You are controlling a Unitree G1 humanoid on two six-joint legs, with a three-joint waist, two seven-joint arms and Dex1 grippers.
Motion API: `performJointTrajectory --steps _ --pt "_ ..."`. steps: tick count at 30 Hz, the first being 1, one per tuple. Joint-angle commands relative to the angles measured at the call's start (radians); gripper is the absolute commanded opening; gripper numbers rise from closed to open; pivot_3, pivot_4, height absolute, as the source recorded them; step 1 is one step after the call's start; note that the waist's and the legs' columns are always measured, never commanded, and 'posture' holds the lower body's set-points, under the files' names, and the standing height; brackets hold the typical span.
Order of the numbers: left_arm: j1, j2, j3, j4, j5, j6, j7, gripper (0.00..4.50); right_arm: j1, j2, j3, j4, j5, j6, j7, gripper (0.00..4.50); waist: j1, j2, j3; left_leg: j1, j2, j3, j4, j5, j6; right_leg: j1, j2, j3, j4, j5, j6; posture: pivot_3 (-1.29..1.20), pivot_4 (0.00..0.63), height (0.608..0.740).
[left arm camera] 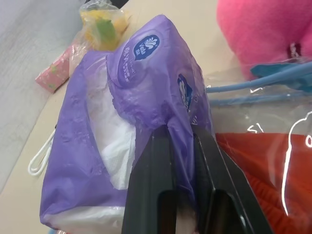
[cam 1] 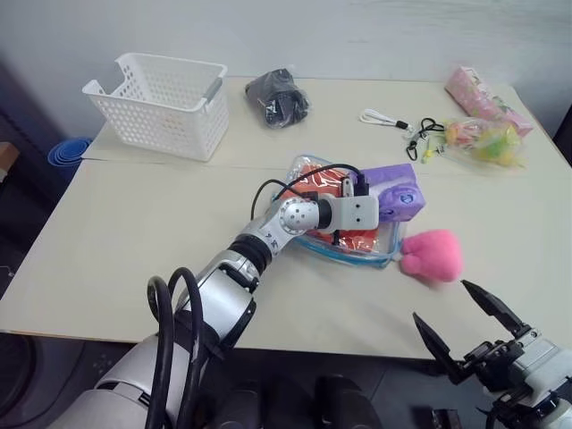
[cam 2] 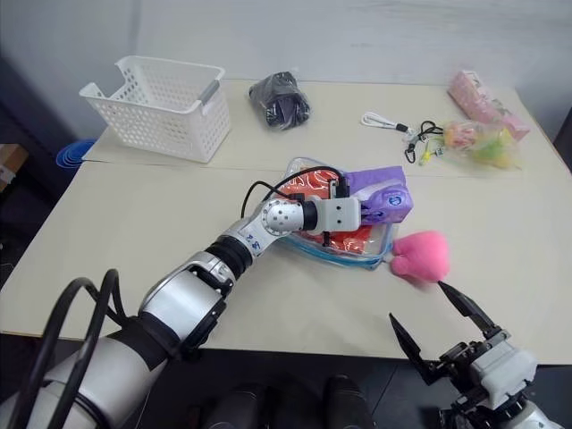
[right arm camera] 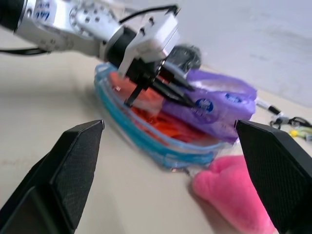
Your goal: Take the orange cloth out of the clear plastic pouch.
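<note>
The clear plastic pouch [cam 1: 365,257] with light blue edging lies flat in the middle of the table. The orange cloth [cam 1: 310,176] is inside it, seen through the plastic. A purple tissue pack [cam 1: 399,191] rests on the pouch's far right part. My left gripper [cam 1: 379,209] reaches level over the pouch and is shut on the purple pack's film [left arm camera: 178,105], pinching a fold between its black fingers [left arm camera: 151,175]. My right gripper [cam 1: 440,300] hangs open by the table's near right edge, apart from everything.
A pink plush toy [cam 1: 433,255] lies just right of the pouch. At the back stand a white basket [cam 1: 161,103], a black bagged item [cam 1: 279,96], cords [cam 1: 393,121], a crinkly bag of yellow-green items [cam 1: 487,138] and a pink packet [cam 1: 483,94].
</note>
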Motion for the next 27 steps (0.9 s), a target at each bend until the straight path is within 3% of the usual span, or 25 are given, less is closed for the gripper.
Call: performJointTrajectory --steps 1,5,8,13,18,23,27 --pt "0.052 0.038 0.114 -0.07 -0.143 -0.01 -0.108 0.11 -0.04 -0.017 0.018 -0.021 0.028 0.007 0.012 4.5 -0.003 0.0 0.0 0.0 0.0 0.0 0.0 0.0 0.0 0.0 0.0 0.0 0.0 0.0 0.0 0.0 0.15 0.74" --pt "0.196 0.147 0.242 -0.333 -0.31 0.022 -0.203 0.1 -0.115 -0.038 0.059 -0.012 0.038 0.029 0.04 4.5 -0.013 0.001 0.0 0.0 0.002 0.002 0.0 0.001 -0.002 -0.003 0.0 0.001 0.004 0.0 0.0 0.0 0.15 0.74" --pt "0.345 0.268 0.302 -0.568 -0.361 0.109 -0.218 0.1 -0.172 -0.057 0.094 -0.007 0.064 0.059 0.071 4.5 -0.022 0.001 0.0 0.0 0.002 0.001 0.001 0.001 -0.003 -0.004 0.0 0.006 0.008 0.0 0.0 0.0 0.15 0.74" --pt "0.63 0.465 0.533 -0.946 -0.418 0.422 -0.041 0.1 -0.291 -0.155 0.191 -0.004 0.125 0.154 0.212 4.5 -0.027 0.001 -0.001 0.0 0.003 -0.001 0.0 0.001 -0.004 -0.004 0.0 0.008 0.008 0.0 0.0 0.0 0.15 0.74" --pt "0.9 0.543 0.707 -1.219 -0.435 0.716 0.083 0.1 -0.411 -0.212 0.245 0.099 0.117 0.192 0.328 4.5 -0.009 0.0 -0.001 0.0 0.002 -0.006 0.002 0.001 -0.003 0.0 -0.002 0.005 0.007 0.0 0.0 0.0 0.15 0.74" --pt "1.057 0.573 0.738 -1.329 -0.414 0.763 0.101 0.1 -0.462 -0.257 0.256 0.192 0.061 0.181 0.404 4.5 0.013 -0.001 -0.001 -0.001 0.0 -0.008 0.003 -0.001 0.0 0.003 -0.004 0.003 -0.001 0.0 0.0 0.0 0.15 0.74" --pt "1.106 0.588 0.76 -1.361 -0.43 0.829 0.108 1.35 -0.496 -0.264 0.242 0.23 0.08 0.201 0.431 4.5 0.0 -0.001 -0.001 0.0 0.001 -0.008 0.002 -0.001 -0.001 0.003 -0.004 0.004 -0.001 0.0 0.0 0.0 0.15 0.74"
